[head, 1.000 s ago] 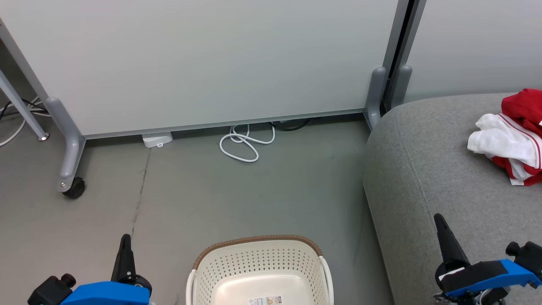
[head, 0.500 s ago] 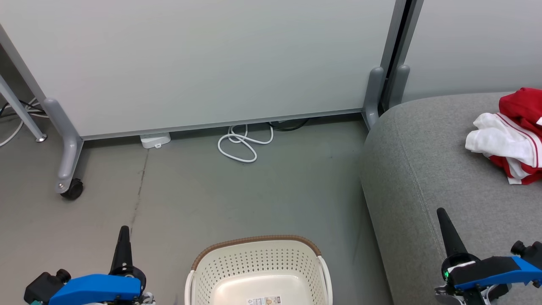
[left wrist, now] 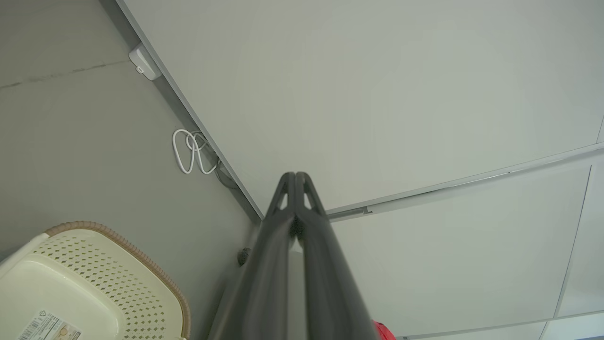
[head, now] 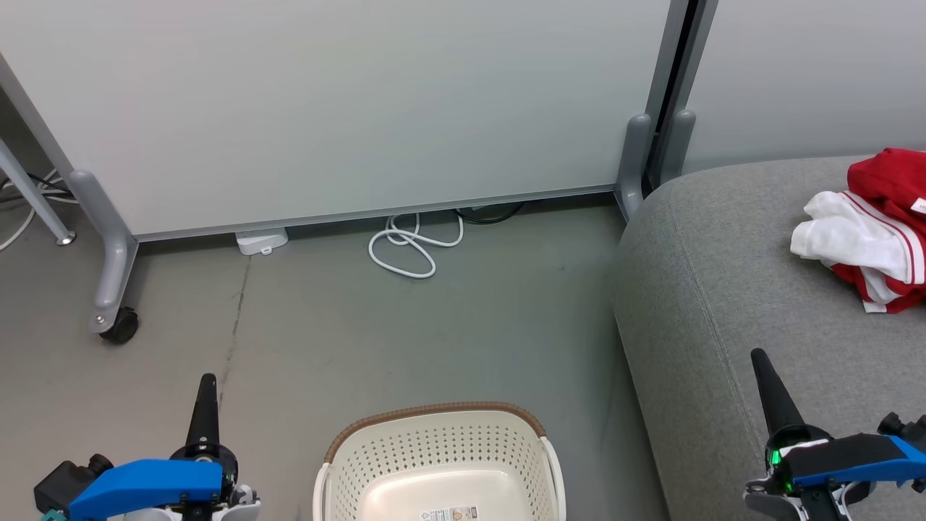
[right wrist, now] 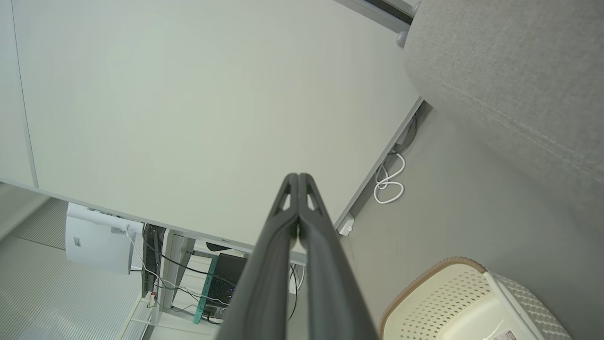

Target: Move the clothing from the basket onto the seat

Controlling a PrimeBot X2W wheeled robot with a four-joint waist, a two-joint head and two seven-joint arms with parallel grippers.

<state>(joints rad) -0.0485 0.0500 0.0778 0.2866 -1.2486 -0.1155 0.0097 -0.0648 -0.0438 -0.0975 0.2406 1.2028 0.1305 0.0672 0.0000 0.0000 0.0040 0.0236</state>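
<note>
Clothing (head: 868, 239) is lying on the seat (head: 723, 304); the basket (head: 434, 409) is showing bare where visible. Left hand (head: 207, 381) and right hand (head: 759, 359) are hovering pressed together, empty. Likely finishing: next is checking the basket's hidden near end.

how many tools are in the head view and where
2. The left tool is at lower left, left of the basket; the right tool is at lower right, seen against the seat. Both are shut.

White cable (head: 412, 250) coiled on floor below wheeled partition (head: 325, 108)
</note>
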